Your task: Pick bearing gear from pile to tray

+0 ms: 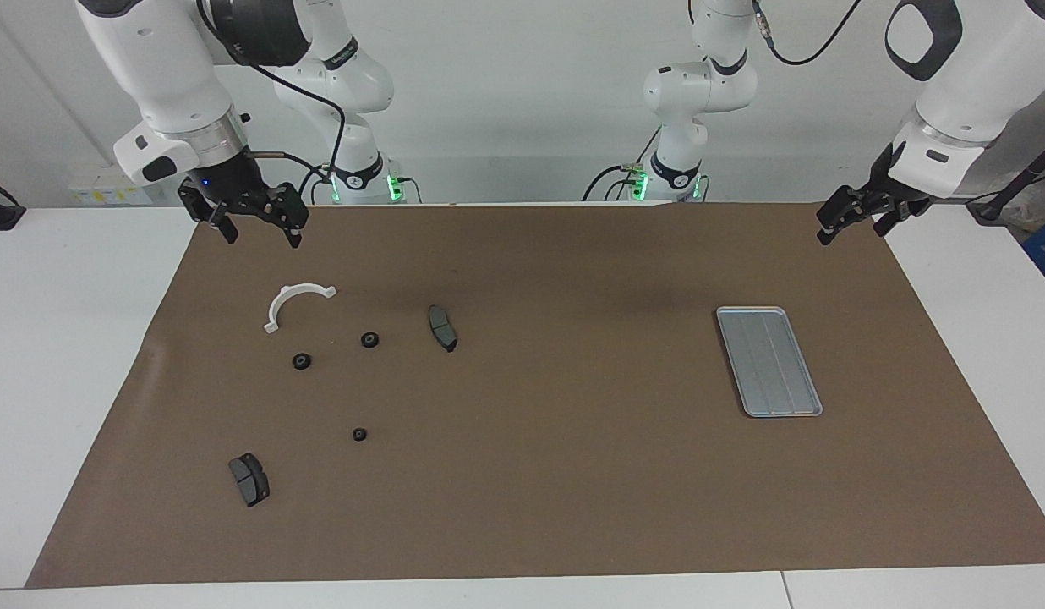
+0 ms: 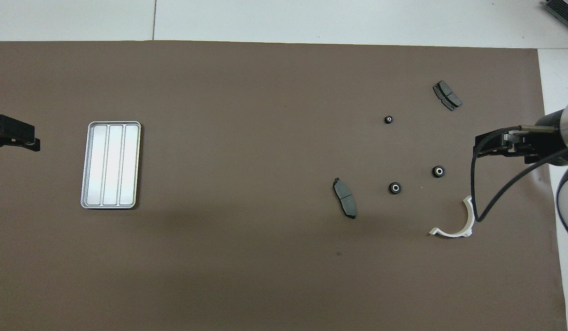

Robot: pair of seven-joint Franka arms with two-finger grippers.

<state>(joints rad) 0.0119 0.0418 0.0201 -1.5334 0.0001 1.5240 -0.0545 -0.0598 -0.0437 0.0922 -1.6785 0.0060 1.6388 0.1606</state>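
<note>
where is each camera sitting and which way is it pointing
Facing view: high across the table, looking at the robots; both bases and arms show, right end effector over the mat's edge above the white bracket, left end effector waiting.
Overhead view: above the robots' end, looking steeply down; only the end effectors and the right wrist show.
Shared: tray, three gears, two pads, half a turn apart.

Tray (image 2: pixel 88 165) at nine o'clock on the mat (image 2: pixel 247 257); three gears (image 2: pixel 394 188), two pads (image 2: pixel 344 204) and a bracket (image 2: pixel 454 227) at three o'clock.

Tray (image 1: pixel 768 362) empty, three gears (image 1: pixel 302 361) scattered, both arms raised
</note>
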